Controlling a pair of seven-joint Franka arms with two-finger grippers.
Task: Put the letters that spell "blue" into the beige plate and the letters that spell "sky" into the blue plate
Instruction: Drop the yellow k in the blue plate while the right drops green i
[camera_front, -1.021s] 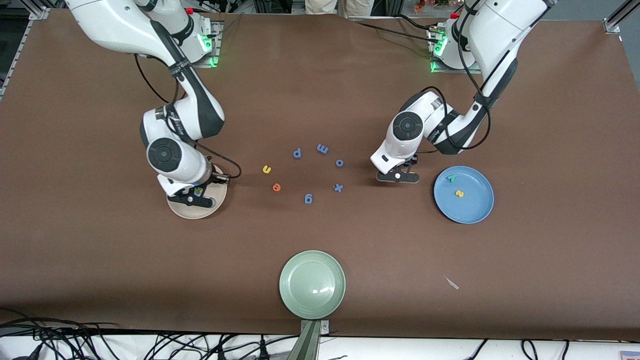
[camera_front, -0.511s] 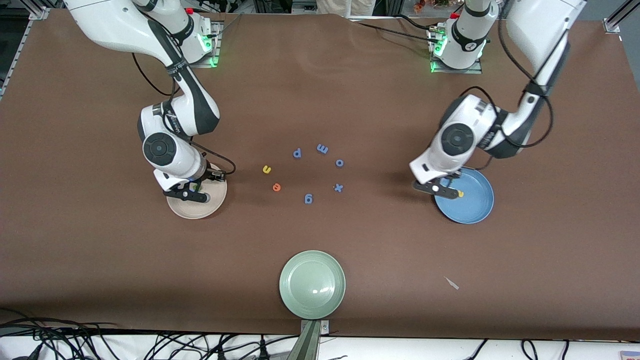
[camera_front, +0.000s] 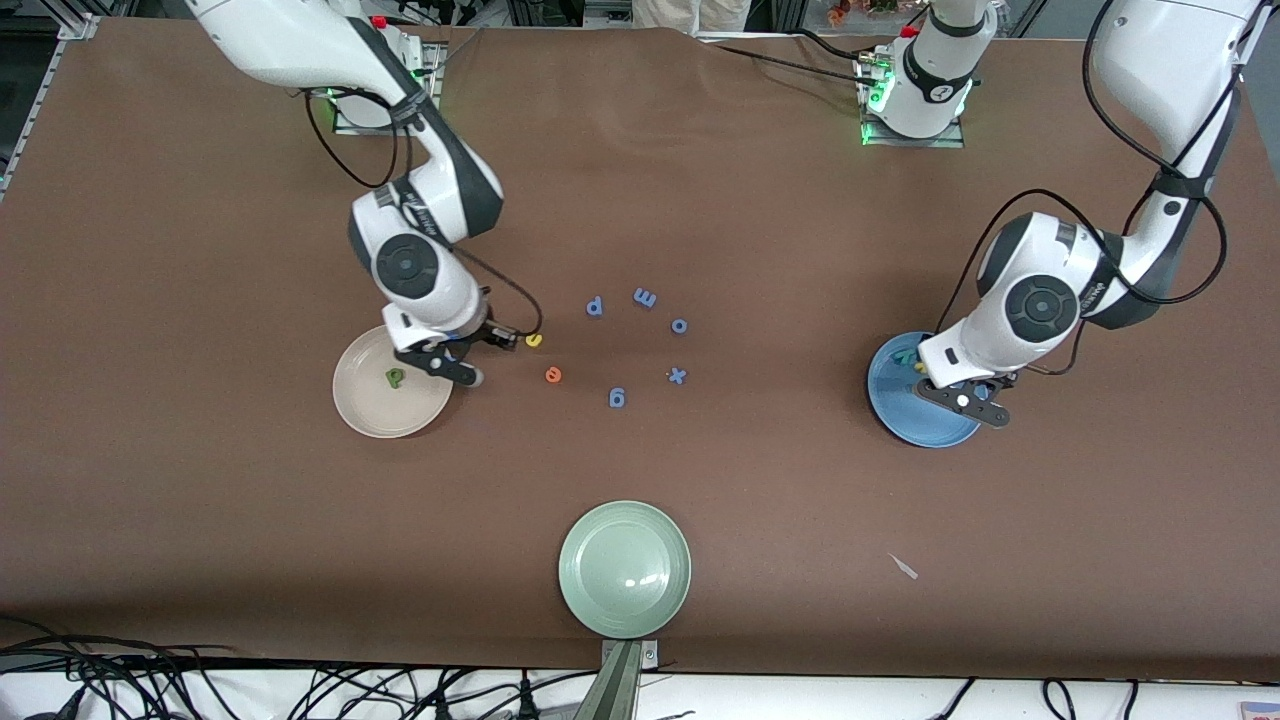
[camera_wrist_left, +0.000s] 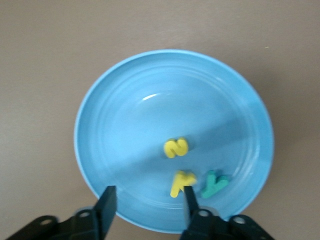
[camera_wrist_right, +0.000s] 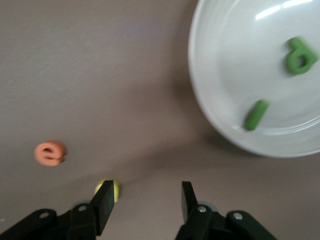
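Counter (camera_front: 200, 550), brown, is carrying everything.

Beige plate (camera_front: 372, 410): dark green b (camera_front: 395, 377) and green l (camera_wrist_right: 256, 114) are lying inside. Blue plate (camera_front: 900, 415): yellow s (camera_wrist_left: 176, 147), yellow k (camera_wrist_left: 181, 182), teal y (camera_wrist_left: 214, 184) are all lying inside, so "sky" looks complete.

R gripper (camera_front: 447, 366) is hanging over the counter just beside the beige plate's rim, jaws spread, nothing between them. Yellow u (camera_front: 534, 339) is sitting right at one jaw tip in the R wrist view, off-centre, not in the gap; orange e (camera_front: 553, 375) is lying farther out to that same side. Both letters are too round to show a long axis. R arm is much nearer to both. Judgement: next move needs a small sideways shift to centre the gap on u.

L gripper (camera_front: 966, 402) is hanging over the blue plate, jaws spread, empty, k just off one jaw tip.
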